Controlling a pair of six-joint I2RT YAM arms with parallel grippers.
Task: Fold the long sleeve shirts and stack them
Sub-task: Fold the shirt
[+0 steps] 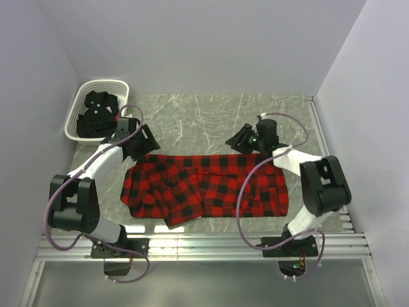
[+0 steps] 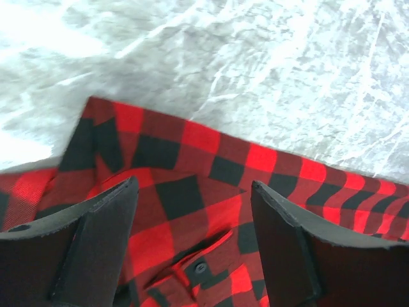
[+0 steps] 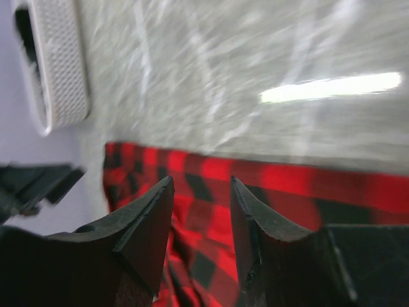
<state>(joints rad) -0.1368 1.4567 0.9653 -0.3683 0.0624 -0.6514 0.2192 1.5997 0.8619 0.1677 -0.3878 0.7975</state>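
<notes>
Nearest to us, both arm bases sit on a ribbed metal rail. Just beyond it lies the red-and-black flannel shirt, spread flat on the grey marbled surface. Its long axis runs left to right, straight across in front of both arms. It makes a broad band with a straight far edge and an uneven near edge, where one corner of cloth juts toward the left base. From above we cannot tell which end holds the collar. The cloth looks soft and matte, with big square checks and low creases through the middle.

Up at the shirt's far edge, the left end effector hovers over the far left corner. Its dark wedge-shaped fingers are spread wide with nothing between them. Beneath is only flannel and one dark button on a folded strip; cuff or placket, we cannot say. The right end effector hangs over the far edge toward the right, jaws parted, nothing pinched. Its own view is smeared with blur, and from above the right arm covers part of the shirt.

Farther on comes bare surface with pale veins. In the far left corner stands the white lattice basket, rounded at its corners. The black shirt is crumpled inside it, its shape hard to read.
</notes>
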